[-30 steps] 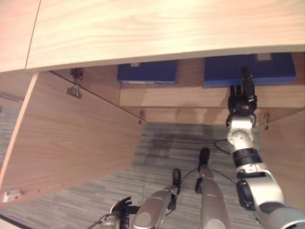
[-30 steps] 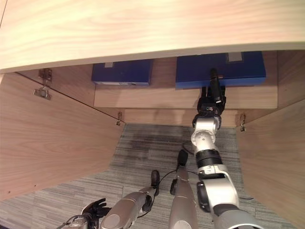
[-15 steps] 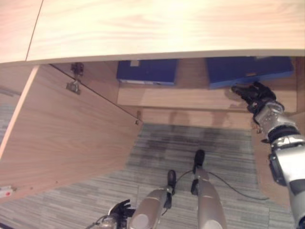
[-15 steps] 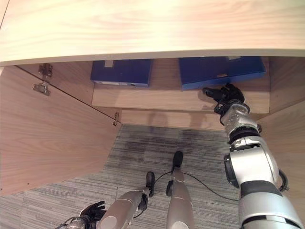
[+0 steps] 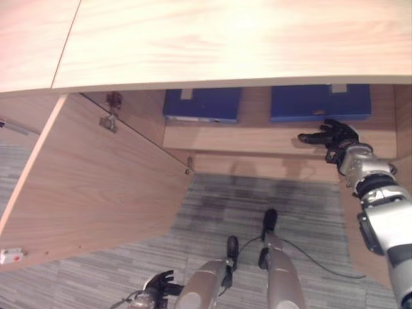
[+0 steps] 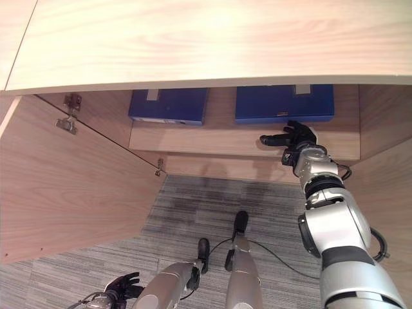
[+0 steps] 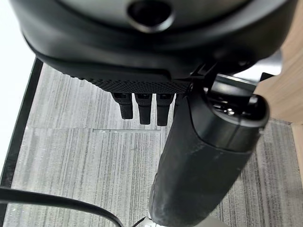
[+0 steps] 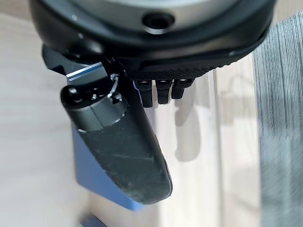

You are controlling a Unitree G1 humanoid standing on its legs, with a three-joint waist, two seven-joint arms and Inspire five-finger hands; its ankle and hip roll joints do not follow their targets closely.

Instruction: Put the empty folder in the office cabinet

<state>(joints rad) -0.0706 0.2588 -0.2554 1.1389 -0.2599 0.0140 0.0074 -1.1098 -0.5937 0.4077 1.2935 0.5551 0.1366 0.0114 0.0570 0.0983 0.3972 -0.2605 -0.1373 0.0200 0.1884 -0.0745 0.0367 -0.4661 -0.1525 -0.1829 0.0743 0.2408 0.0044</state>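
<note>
Folder: the right-hand blue folder (image 6: 284,103) lies flat on the lower shelf (image 6: 212,139) inside the office cabinet (image 5: 212,45), squared to the back, free of any hand.
Second folder: another blue folder (image 6: 168,105) lies on the same shelf, to the left and well apart from the first.
Right hand: the right hand (image 6: 293,137) hangs over the shelf's front part, just in front of the right folder and not touching it; its fingers are stretched out and spread, pointing left, holding nothing. In the right wrist view the fingers (image 8: 162,91) run straight over the pale shelf, a corner of blue beside the thumb.
Left hand: the left hand (image 5: 159,283) hangs low over the grey carpet (image 5: 257,199), idle, fingers relaxed and empty.
Door: the left cabinet door (image 5: 90,174) stands swung wide open.
Progress: the placing looks done, since the folder rests fully on the shelf; what seems left is drawing the arm clear and perhaps shutting the door.
Change: half a second ago the right folder sat skewed, its front edge angled with the hand at its corner; now it lies straight, and the hand is off it and a little lower.
</note>
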